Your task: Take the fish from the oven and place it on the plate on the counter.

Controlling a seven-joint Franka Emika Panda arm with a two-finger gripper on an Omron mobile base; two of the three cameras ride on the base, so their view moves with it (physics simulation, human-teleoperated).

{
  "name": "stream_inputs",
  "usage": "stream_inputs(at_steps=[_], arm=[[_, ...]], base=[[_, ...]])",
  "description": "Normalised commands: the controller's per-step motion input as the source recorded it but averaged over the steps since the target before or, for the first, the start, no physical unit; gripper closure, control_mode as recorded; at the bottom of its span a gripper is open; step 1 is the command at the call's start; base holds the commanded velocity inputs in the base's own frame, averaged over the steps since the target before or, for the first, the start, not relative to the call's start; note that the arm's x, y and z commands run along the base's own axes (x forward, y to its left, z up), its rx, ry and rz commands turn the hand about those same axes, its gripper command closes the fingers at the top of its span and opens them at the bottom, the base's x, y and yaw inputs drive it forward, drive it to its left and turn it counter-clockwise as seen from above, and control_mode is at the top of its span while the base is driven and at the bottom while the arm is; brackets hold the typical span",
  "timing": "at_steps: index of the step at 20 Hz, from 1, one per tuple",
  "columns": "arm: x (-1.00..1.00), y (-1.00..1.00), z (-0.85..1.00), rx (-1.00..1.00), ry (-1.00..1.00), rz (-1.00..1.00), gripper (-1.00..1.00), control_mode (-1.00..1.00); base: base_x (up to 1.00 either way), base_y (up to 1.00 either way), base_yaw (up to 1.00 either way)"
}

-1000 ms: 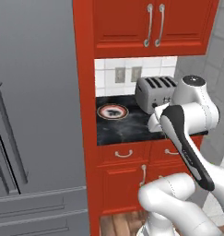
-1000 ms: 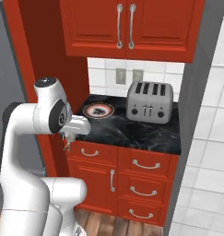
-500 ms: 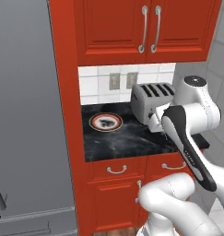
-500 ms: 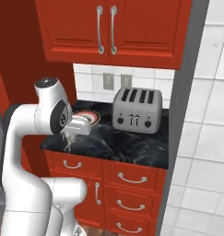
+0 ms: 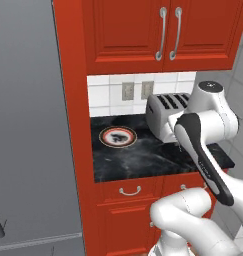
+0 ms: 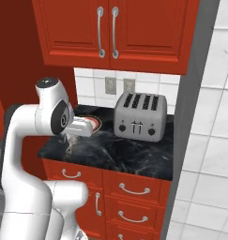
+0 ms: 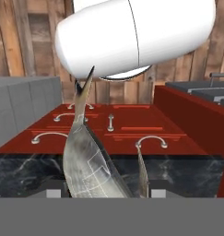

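Black marbled counter (image 5: 143,155) in the left base view carries the plate (image 5: 118,136), beside a steel toaster (image 5: 165,112). Right base view: gripper (image 6: 69,146) hangs over the counter's near left part, the grey fish (image 6: 69,144) dangling from it, short of the plate (image 6: 93,123). Hand view: fingers pinch the fish (image 7: 88,161), its tail pointing away, over red drawers (image 7: 109,133).

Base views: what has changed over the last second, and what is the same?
The whole picture has shifted in both base views, so the base has driven: the counter with the plate and toaster now lies more squarely ahead, and the grey fridge fills less of the left view. Nothing on the counter moved. The gripper still holds the fish between its jaws, hanging above the counter beside the plate.
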Motion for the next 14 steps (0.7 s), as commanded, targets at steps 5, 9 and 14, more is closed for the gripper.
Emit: stream_inputs(at_steps=[5,9,14], arm=[[0.08,0.02,0.00,0.00,0.01,0.07,1.00,-1.00],[0.14,0.22,0.05,0.00,0.00,0.10,1.00,-1.00],[0.21,0.03,0.00,0.00,0.00,0.16,1.00,-1.00]], base=[[0.00,0.00,0.00],[0.00,0.00,0.00],[0.00,0.00,0.00]])
